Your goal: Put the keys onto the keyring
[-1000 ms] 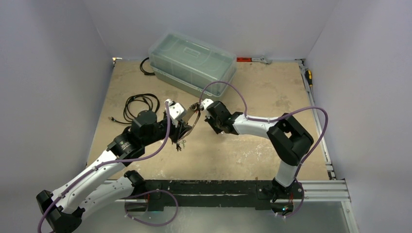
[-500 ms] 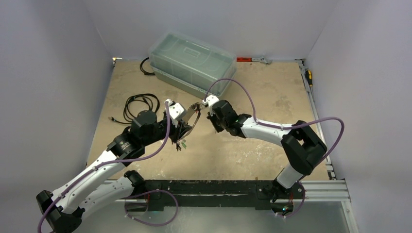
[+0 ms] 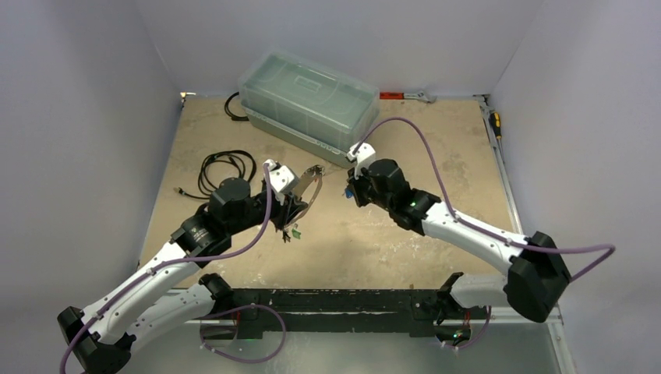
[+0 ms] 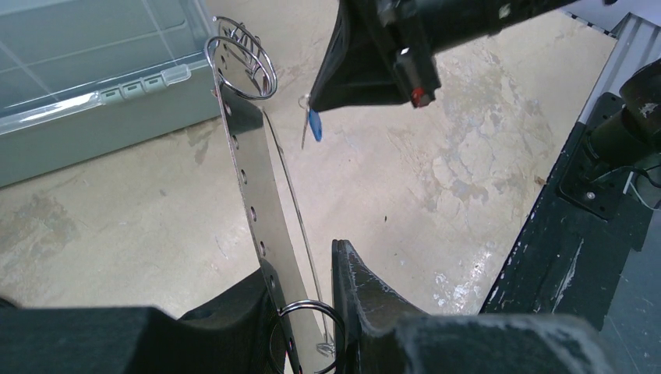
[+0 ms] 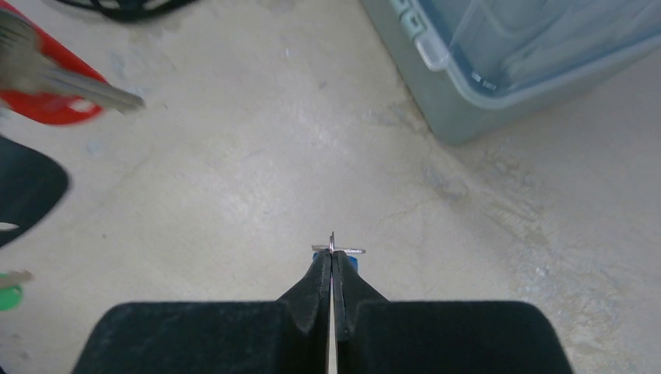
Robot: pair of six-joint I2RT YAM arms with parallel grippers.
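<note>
Your right tool pinches the blue key thinly, upper centre, so it may twist loose before reaching the keyring your left tool clamps.

In the right wrist view the blue key is almost wholly hidden between the right jaws, and only a sliver shows. A red key is blurred and cut off by the left edge, as is a green tag. The lower end of the keyring is hidden between the left jaws. From above, the hanging keys are too small to tell apart.
</note>
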